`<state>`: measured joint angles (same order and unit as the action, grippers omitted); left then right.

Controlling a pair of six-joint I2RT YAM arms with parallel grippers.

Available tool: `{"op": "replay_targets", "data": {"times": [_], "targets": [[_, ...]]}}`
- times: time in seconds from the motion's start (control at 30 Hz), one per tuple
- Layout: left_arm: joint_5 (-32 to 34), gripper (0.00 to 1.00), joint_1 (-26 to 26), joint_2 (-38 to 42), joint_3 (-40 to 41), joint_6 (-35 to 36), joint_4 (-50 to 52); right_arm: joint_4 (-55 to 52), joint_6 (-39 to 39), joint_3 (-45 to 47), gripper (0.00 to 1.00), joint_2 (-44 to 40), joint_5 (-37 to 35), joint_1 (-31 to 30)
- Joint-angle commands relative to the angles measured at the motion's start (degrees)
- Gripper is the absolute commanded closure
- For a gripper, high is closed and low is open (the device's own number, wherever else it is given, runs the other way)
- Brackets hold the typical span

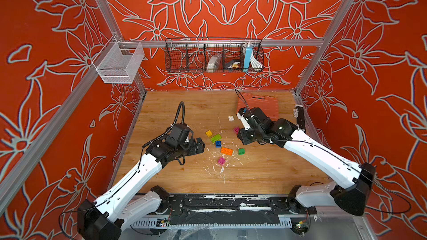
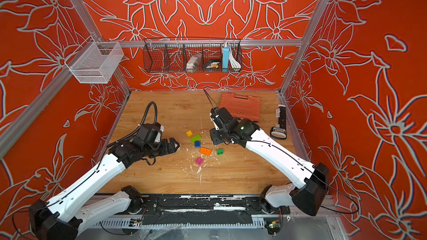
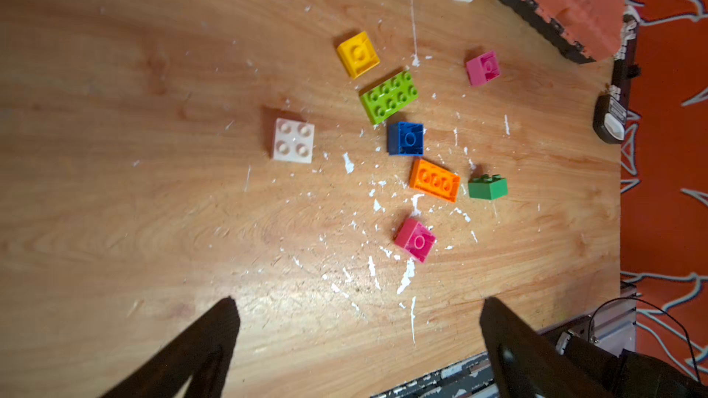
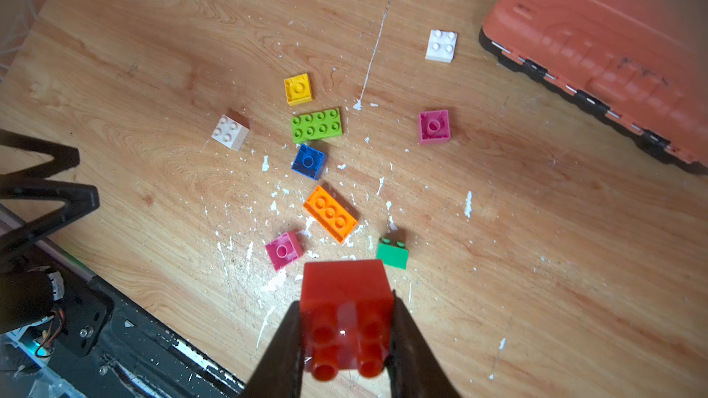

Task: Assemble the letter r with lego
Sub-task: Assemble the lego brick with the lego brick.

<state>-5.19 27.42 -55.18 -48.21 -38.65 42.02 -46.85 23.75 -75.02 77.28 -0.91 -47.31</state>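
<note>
while the right gripper [image 4: 346, 298] is closed on a red brick [image 4: 344, 289], clamping its sides with the studs toward the wrist camera, that brick is hidden in both top views under the arm's own wrist. the same arm covers part of the pink brick [image 1: 236, 129] and a corner of the orange case [image 1: 261, 105], which the wrist views cut off. one white brick [image 3: 293, 140] lies near the left gripper [image 3: 359, 302] and is hard to make out from above; a second white brick [image 1: 231, 118] sits near the case. between the arms, loose on the tabletop [image 1: 254, 176], lie the yellow brick [image 1: 208, 133], lime brick [image 1: 215, 138], blue brick [image 1: 218, 144], orange brick [image 1: 227, 151], green brick [image 1: 241, 151] and magenta brick [image 1: 221, 160]. the left arm stretches low from the front left, its gripper spread wide and empty, pointing at the cluster. the right arm reaches in from the front right, wrist bent down, the red brick held clear of the tabletop.
</note>
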Motion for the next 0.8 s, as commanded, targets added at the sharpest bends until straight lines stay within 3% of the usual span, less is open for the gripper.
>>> {"op": "replay_targets", "data": {"times": [0.0, 0.1, 0.23, 0.5, 0.77], "targets": [[1.6, 0.01, -0.3, 5.4, 3.1, -4.8, 4.2, 4.6, -7.9, 0.9, 1.00, 3.3, 5.7, -0.3], [0.0, 0.01, -1.1, 10.9, 5.5, -5.4, 2.6, 7.8, -15.4, 0.0, 1.00, 7.4, 17.3, -0.4], [-4.3, 0.01, -5.7, 11.7, 5.6, -5.9, 1.7, 8.0, -22.8, -4.7, 1.00, 14.9, 23.3, -1.6], [-24.5, 0.01, -24.3, 7.7, 6.8, -6.5, -3.7, -3.4, -38.2, -21.7, 1.00, 32.3, 17.1, -6.1], [-32.9, 0.01, -40.1, 5.7, 7.1, -6.1, -2.1, -13.6, -42.8, -40.5, 1.00, 46.8, 15.6, -7.7]]}}
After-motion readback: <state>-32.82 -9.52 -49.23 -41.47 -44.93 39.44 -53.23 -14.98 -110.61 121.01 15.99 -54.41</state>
